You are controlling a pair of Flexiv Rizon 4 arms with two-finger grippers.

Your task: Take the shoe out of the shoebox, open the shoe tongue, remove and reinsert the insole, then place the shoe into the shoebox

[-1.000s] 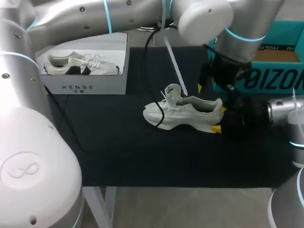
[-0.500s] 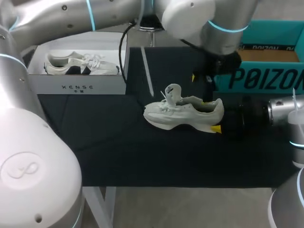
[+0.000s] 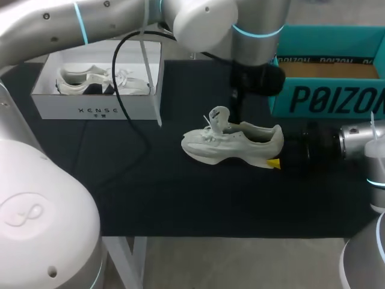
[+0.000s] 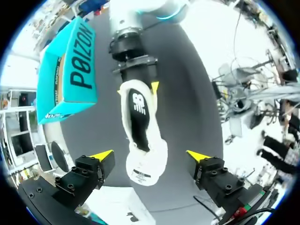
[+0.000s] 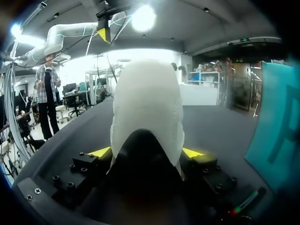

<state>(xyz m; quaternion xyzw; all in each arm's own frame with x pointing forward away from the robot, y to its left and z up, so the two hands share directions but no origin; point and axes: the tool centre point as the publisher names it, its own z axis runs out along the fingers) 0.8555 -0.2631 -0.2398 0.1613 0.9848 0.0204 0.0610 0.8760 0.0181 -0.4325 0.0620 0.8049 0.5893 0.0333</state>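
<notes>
Currently the shoe (image 3: 231, 143) stands on its sole mid-table (image 3: 180, 198), outside the white shoebox (image 3: 96, 108), which has a second shoe in it. Our right gripper (image 5: 146, 152) pinches the heel from both sides. Our left gripper (image 4: 150, 155) hangs above the shoe's opening, spread wide, touching nothing.

Handling, our estimate: light, with a soft upper that would buckle under a squeeze. Heel and sole look stiffest, so the heel is the sound hold. The insole (image 4: 138, 112) looks thin and floppy, best pinched at its heel-end edge. The tongue (image 3: 219, 115) stands up.

Print: logo on insole, small dark lettering on shoebox front, large dark lettering on teal box (image 3: 325, 99). Noted, not transcribed.
</notes>
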